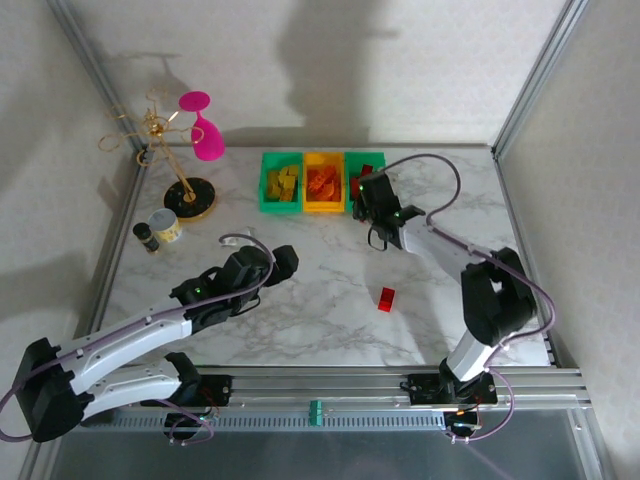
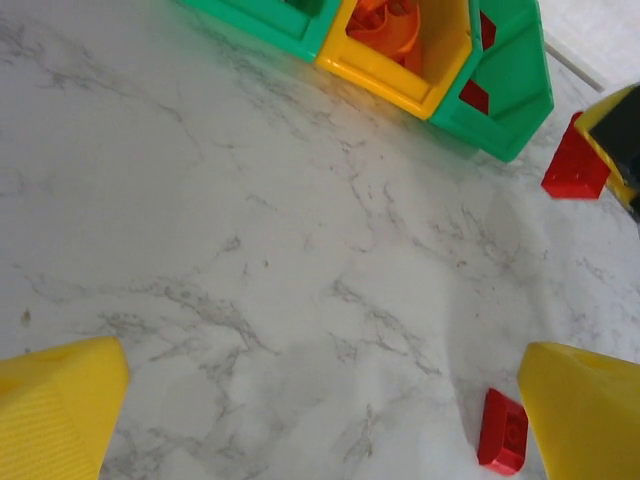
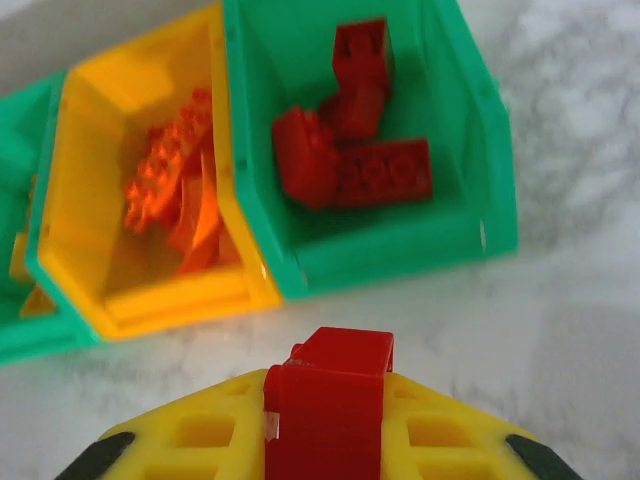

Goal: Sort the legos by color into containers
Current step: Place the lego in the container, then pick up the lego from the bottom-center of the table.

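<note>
Right end effector tight around a red lego, just short of the red-filled green container.

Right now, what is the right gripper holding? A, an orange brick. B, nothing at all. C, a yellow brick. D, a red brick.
D: in the right wrist view a red brick sits clamped in the right gripper, just short of the green bin that holds other red pieces.
</note>
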Action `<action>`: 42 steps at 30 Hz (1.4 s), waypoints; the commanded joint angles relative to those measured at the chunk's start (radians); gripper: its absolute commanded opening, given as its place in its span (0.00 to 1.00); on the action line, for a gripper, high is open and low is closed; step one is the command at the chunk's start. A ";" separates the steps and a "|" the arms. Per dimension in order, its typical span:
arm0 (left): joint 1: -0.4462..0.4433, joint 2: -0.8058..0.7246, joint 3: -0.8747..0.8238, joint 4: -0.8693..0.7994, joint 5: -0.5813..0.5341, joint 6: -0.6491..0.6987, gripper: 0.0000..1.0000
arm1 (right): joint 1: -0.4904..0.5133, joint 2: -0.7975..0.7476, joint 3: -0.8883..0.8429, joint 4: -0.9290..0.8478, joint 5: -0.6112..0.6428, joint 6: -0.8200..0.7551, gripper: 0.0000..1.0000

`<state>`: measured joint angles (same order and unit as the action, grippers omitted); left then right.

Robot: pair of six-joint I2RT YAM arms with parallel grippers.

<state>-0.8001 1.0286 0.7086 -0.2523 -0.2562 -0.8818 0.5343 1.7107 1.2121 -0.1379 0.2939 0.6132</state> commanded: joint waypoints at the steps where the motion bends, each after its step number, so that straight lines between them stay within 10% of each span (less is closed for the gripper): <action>1: 0.035 0.035 0.051 0.025 0.032 0.055 1.00 | -0.036 0.106 0.116 0.047 0.007 -0.107 0.22; 16: 0.102 0.128 0.132 0.044 0.092 0.101 1.00 | -0.160 0.480 0.590 -0.044 -0.042 -0.230 0.42; 42: -0.062 -0.024 -0.038 0.047 0.096 0.025 1.00 | -0.007 -0.216 -0.191 -0.155 -0.084 -0.087 0.75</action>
<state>-0.8333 1.0325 0.7055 -0.2050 -0.1436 -0.8303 0.4957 1.5692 1.0756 -0.2234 0.1894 0.4664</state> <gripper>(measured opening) 0.996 0.741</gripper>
